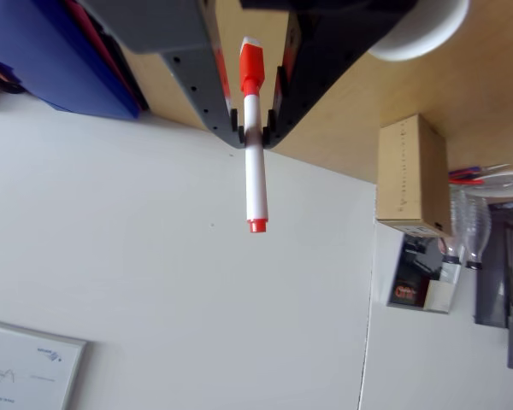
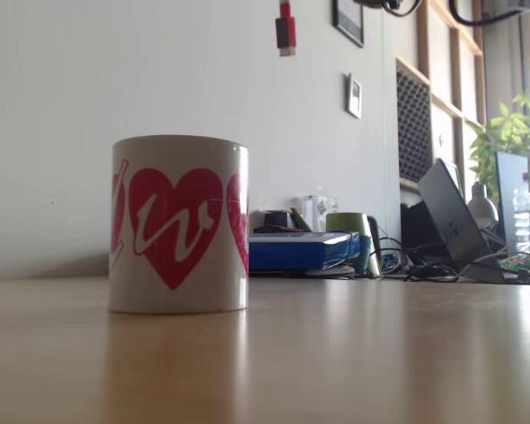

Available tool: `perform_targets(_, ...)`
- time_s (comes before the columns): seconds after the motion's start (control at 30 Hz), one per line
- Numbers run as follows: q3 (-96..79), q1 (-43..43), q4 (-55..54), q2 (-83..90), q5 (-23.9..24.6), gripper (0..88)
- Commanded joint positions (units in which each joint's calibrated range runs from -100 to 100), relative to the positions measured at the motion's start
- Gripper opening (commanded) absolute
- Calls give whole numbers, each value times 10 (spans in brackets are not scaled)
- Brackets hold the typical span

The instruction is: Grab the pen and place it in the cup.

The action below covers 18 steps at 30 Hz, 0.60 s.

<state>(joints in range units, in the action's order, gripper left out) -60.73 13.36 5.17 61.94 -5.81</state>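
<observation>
- The gripper (image 1: 253, 134) comes in from the top edge of the other view, its two dark fingers (image 1: 278, 98) closed in on the pen (image 1: 255, 175), pinching it at the white barrel just below the orange-red cap.
- The gap between the fingers is no wider than the pen itself; the tips press against the barrel on both sides.
- The pen's capped end sits up between the fingers, and the longer white part sticks out past the tips, ending in a small orange-red plug.
- The pen is clear of every surface; nothing touches it but the fingers.
- One finger is grey with a strip of orange-red along its inner edge, the other is black; both taper towards the pinch point.
- Behind the gripper in that view are a wooden table (image 1: 342, 128) and a white wall (image 1: 154, 256), seen at a steep slant.
- A rounded white shape (image 1: 415, 30) shows at the top edge to the right of the gripper; I cannot tell for sure what it is.
- A cardboard box (image 1: 410, 175) and some clutter lie further right in that view.
- In the fixed view the cup (image 2: 178, 224) stands upright on the wooden table, showing pink heart shapes with a white squiggle.
- From this low angle I cannot see into the cup.
- A blue box (image 2: 300, 251), a green mug (image 2: 349, 231) and a laptop (image 2: 455, 221) sit well behind the cup.
</observation>
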Motion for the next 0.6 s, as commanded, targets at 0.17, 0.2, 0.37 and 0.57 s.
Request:
perform_targets(0.17,-50,53,-89,40,-6,9)
perform_targets(0.2,-53,60,-99,40,-10,9)
perform_targets(0.37,-63,113,-131,37,-16,9)
perform_targets(0.57,-106,171,-169,33,-17,9)
